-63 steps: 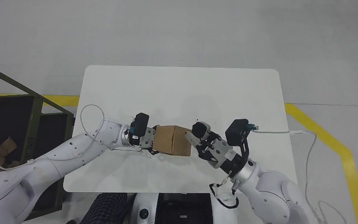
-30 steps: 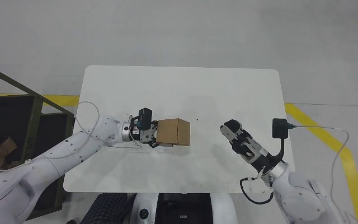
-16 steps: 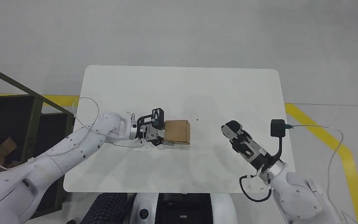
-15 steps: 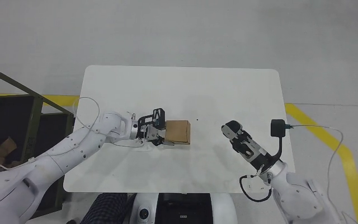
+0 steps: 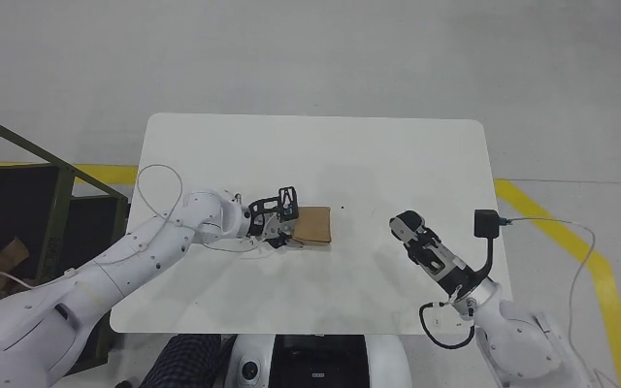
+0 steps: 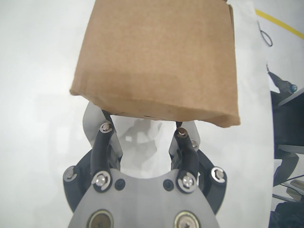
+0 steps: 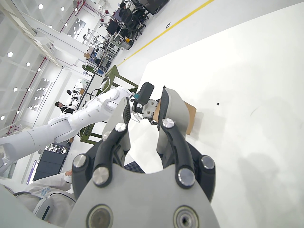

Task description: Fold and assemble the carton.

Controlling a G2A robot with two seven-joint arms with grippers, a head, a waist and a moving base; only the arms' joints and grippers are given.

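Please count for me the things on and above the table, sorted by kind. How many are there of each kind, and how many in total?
carton: 1
grippers: 2, the left gripper and the right gripper
table: 1
Total: 4

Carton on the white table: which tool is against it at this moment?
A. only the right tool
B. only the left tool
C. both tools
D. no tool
B: the left tool sits at one end of the carton, while the right tool hangs open over the bare table, clearly apart from the carton.
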